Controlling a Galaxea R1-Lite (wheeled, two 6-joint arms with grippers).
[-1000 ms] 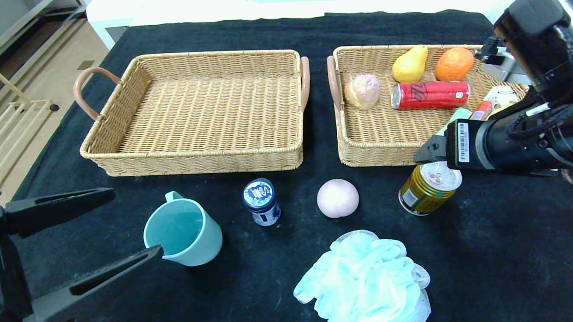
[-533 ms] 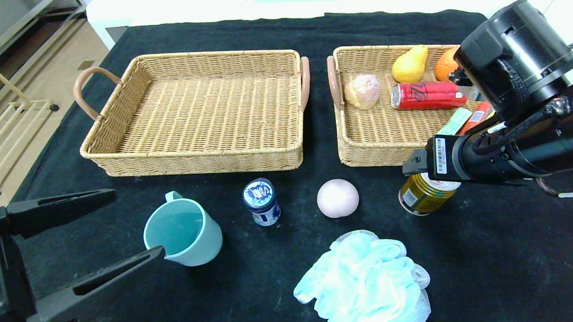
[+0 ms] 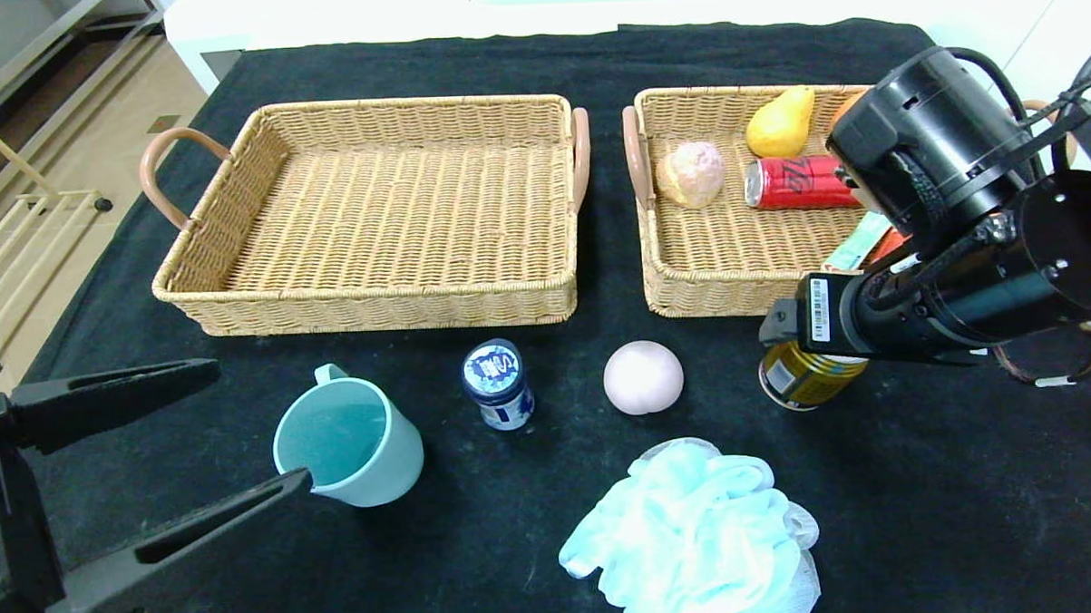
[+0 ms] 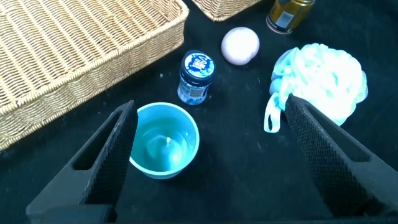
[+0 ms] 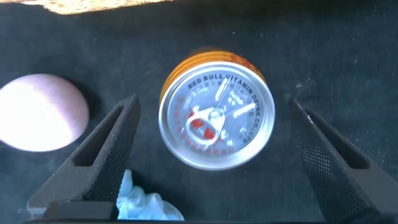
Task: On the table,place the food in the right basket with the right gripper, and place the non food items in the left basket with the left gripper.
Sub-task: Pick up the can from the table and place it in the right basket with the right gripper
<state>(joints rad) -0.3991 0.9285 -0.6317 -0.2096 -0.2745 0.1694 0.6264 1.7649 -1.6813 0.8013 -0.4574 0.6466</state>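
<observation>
A gold drink can stands upright on the black table in front of the right basket. My right gripper hangs open directly above the can's silver top, one finger on each side, not touching it. In the head view the right arm covers the can's top. A pink round fruit lies to the can's left. My left gripper is open and empty at the near left, beside a teal cup. A blue-lidded jar and a light blue bath sponge are on the table. The left basket is empty.
The right basket holds a pear, a red can, a pink bun-like item and packets, partly hidden by the right arm. The table's left edge drops to the floor with a wooden rack.
My right arm has moved left and down over the gold can, covering more of it and hiding the orange in the basket. The left arm and the objects have not moved.
</observation>
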